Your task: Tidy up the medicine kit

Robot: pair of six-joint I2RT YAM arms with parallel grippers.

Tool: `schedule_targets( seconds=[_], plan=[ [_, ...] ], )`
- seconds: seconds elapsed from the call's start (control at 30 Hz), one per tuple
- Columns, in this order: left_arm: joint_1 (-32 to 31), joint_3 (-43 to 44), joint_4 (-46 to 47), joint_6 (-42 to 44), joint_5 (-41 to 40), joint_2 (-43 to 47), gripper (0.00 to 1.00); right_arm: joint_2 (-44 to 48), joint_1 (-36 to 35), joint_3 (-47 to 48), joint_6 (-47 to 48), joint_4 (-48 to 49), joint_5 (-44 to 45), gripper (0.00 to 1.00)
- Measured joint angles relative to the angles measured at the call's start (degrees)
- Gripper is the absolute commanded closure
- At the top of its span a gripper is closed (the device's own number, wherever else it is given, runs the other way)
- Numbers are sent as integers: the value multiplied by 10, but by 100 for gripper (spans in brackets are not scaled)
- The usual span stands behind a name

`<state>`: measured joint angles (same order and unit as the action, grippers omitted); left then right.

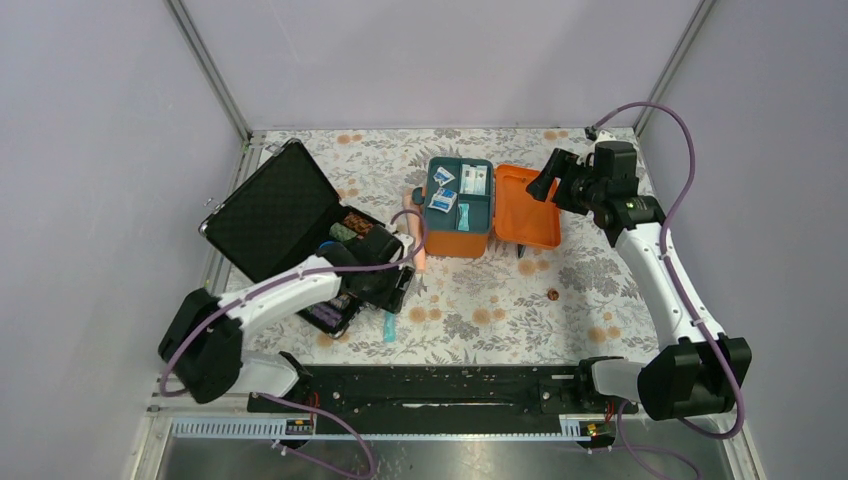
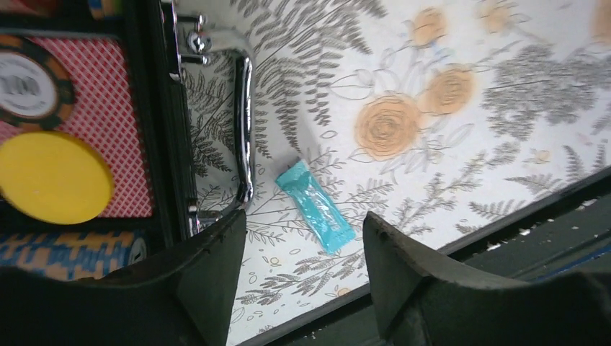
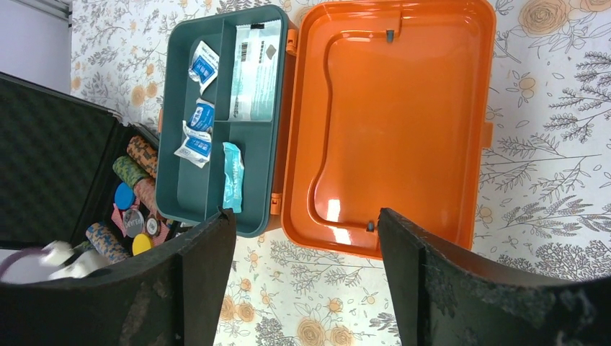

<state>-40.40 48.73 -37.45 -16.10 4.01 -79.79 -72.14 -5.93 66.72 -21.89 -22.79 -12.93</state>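
Medicine kit (image 1: 458, 243) sits mid-table toward the back on the floral cloth (image 1: 480, 300). Its orange lid (image 1: 527, 205) is swung fully open to the right, lying flat w/ the inside up. The dark teal tray (image 3: 184, 194) is split in 3. The long compartment on the black-case side holds small white-blue sachets (image 3: 196, 140), one of the other two holds a flat white-teal pack (image 3: 256, 72), and the last holds a teal sachet (image 3: 232, 176). A peach-coloured stick-like item (image 1: 418, 250) lies just beside the kit's left side; can't tell what it is. The right gripper (image 3: 302, 223) hovers over the kit by the open lid, fingers spread wide w/ nothing btwn them, and both tray and lid show through the gap. Left of the kit stands the black case (image 1: 270, 210), open w/ its foam-lined lid propped up and striped chip stacks (image 3: 137, 166) inside. A yellow disc (image 2: 50, 176) shows in it in the left wrist view. The left gripper (image 2: 301, 231) hangs over the near right corner of the case, beside its chrome handle (image 2: 245, 130), fingers apart and gripping nothing. A loose teal packet (image 2: 315, 205) lies flat on the cloth near that handle, in line w/ the gap btwn the fingers and not touched by either.
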Motion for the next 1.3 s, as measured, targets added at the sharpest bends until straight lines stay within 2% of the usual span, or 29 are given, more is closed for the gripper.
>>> schedule_targets(
  seconds=[0.13, 0.2, 0.33, 0.43, 0.5, 0.8, 0.93, 1.07, 1.2, 1.3],
  plan=[
    [-45, 4, 7, 6, -43, 76, 52, 0, 0, 0, -3, 0, -2, 22],
    [-56, 12, 11, 6, -42, 86, 55, 0, 0, 0, -6, 0, -3, 22],
    [-51, 17, 6, -1, -16, 47, 60, -11, 0, 2, -14, 0, -10, 23],
    [-38, 17, -11, -16, 16, -7, 54, -28, 0, 14, -18, -1, -18, 23],
    [-34, 14, -17, -26, 23, -28, 54, -36, 0, 21, -19, 0, -18, 23],
    [-31, 7, -13, -54, 26, -69, 71, -40, 0, 25, -26, 0, -32, 23],
    [-30, 13, -15, -54, 26, -104, 71, -40, 0, 25, -26, 0, -32, 23],
    [-30, 26, -28, -54, 23, -118, 66, -40, 0, 25, -26, 0, -31, 23],
    [-31, 45, -40, -50, 15, -136, 75, -40, 0, 24, -26, 0, -31, 23],
    [-32, 62, -59, -43, 7, -154, 88, -40, 0, 24, -26, 0, -31, 23]
  ],
)
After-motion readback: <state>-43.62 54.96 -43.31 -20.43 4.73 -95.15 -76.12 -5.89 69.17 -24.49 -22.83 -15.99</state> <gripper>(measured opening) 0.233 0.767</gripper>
